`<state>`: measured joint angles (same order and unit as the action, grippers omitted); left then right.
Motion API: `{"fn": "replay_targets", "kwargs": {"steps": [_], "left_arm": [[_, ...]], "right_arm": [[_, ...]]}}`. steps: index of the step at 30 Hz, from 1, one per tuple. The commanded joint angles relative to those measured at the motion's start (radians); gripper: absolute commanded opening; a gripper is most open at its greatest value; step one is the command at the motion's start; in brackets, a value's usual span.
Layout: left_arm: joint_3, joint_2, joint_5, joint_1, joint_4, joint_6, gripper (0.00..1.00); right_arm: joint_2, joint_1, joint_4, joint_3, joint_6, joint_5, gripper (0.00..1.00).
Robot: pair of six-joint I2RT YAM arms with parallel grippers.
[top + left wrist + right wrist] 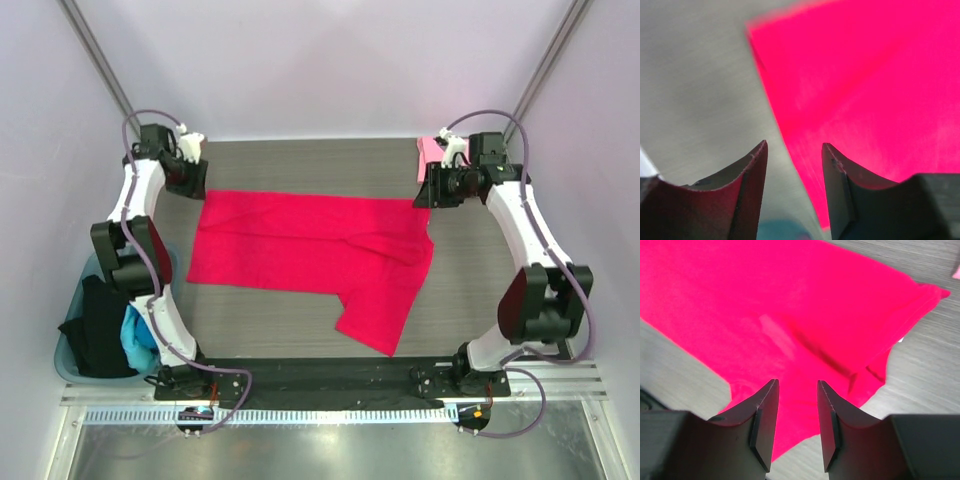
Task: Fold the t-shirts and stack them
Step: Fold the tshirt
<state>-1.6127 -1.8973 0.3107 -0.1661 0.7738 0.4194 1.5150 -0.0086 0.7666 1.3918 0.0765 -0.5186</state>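
Observation:
The crimson red t-shirt (pixel 310 250) lies spread across the middle of the table, folded lengthwise, with one part trailing toward the near edge at the right. It partly fills the left wrist view (pixel 865 85) and the right wrist view (pixel 790 315). My left gripper (pixel 197 172) hovers at the shirt's far left corner, open and empty (pixel 794 150). My right gripper (pixel 432 190) hovers at the shirt's far right corner, open and empty (pixel 797 387). A light pink t-shirt (pixel 428 158) lies at the far right, mostly hidden behind the right arm.
A blue bin (pixel 70 355) stands off the table's left side and holds a black shirt (pixel 100 325) and a bright blue shirt (pixel 137 335). White walls close in the table on three sides.

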Motion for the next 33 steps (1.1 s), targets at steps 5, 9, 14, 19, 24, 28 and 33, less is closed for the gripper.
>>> {"fn": "replay_targets", "kwargs": {"steps": [5,9,14,19,24,28,33], "left_arm": [[-0.435,-0.318,0.007,-0.021,0.182,-0.18,0.49],[-0.467,-0.358,0.01,-0.026,0.128,-0.211,0.5],[-0.504,-0.422,0.033,-0.032,0.104,-0.255,0.51],[-0.52,-0.457,0.067,-0.032,0.084,-0.298,0.56],[-0.552,-0.49,0.076,-0.033,0.076,-0.346,0.74],[-0.562,-0.508,0.093,-0.033,0.071,-0.372,0.82],[-0.564,-0.525,0.079,-0.033,0.068,-0.373,0.82]], "right_arm": [[0.246,-0.051,-0.049,0.147,0.029,0.071,0.43],[0.358,-0.09,-0.052,0.263,0.034,0.081,0.43],[0.482,-0.125,-0.05,0.357,0.043,0.097,0.44],[0.551,-0.126,-0.043,0.397,0.049,0.085,0.47],[0.599,-0.126,-0.039,0.388,0.046,0.043,0.49],[0.634,-0.126,-0.049,0.406,0.034,0.043,0.5],[0.675,-0.131,-0.049,0.438,0.032,0.06,0.51]]}}
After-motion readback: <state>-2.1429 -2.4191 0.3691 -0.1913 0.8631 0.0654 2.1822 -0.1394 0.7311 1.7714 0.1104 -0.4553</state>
